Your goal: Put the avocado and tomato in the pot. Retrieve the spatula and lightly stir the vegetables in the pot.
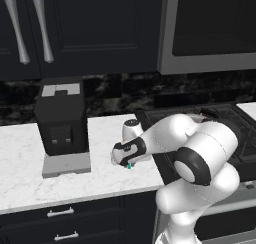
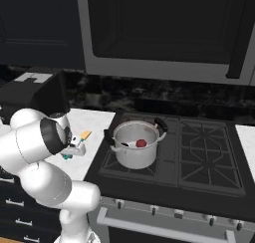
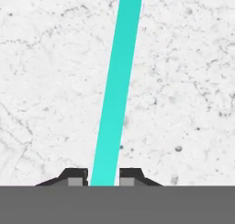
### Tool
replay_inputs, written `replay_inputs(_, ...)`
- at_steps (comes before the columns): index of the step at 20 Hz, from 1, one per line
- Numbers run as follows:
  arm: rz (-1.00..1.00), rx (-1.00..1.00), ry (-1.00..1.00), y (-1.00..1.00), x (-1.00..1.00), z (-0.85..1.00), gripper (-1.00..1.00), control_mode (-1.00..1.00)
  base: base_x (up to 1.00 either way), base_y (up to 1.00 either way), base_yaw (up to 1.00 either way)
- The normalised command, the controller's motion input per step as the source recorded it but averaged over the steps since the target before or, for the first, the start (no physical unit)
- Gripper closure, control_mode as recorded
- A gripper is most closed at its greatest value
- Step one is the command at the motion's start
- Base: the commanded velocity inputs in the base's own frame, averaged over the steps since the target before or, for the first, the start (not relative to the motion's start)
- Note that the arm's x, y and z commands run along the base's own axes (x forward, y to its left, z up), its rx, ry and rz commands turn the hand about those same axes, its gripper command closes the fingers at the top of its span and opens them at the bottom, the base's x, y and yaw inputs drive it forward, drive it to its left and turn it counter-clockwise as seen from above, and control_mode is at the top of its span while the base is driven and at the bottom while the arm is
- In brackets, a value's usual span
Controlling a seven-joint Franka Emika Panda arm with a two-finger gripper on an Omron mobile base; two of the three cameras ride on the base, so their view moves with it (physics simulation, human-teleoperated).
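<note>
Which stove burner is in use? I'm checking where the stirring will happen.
The front left burner: the pot stands on it, holding the tomato and avocado. The other grates of the stove show nothing on them.

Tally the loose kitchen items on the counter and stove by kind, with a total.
Shiny silver steel saucepot with two black side handles: 1
Small dark red round tomato, inside the pot: 1
Dark avocado, inside the pot: 1
Slim spatula with teal handle and yellow-orange head, its handle between the end effector tips: 1
Black boxy coffee machine: 1
Total: 5

Spatula [image 3: 114, 90] handle runs off the top edge.
</note>
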Motion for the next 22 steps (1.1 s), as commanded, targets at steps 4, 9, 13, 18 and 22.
replay_inputs(4,0.0,0.0,-0.05,-0.26,-0.22,-0.87,1.0,-1.0,0.0,0.0,0.0)
replay_inputs(9,0.0,0.0,0.0,-0.25,-0.16,-0.66,1.0,-1.0,0.0,0.0,0.0)
replay_inputs(13,0.0,0.0,0.02,-0.26,-0.35,-0.21,1.0,-1.0,0.0,0.0,0.0)
replay_inputs(18,0.0,0.0,-0.12,-0.05,-0.68,0.01,1.0,-1.0,0.0,0.0,0.0)
replay_inputs(22,-0.01,0.02,-0.16,0.0,-0.61,0.31,1.0,-1.0,0.0,0.0,0.0)
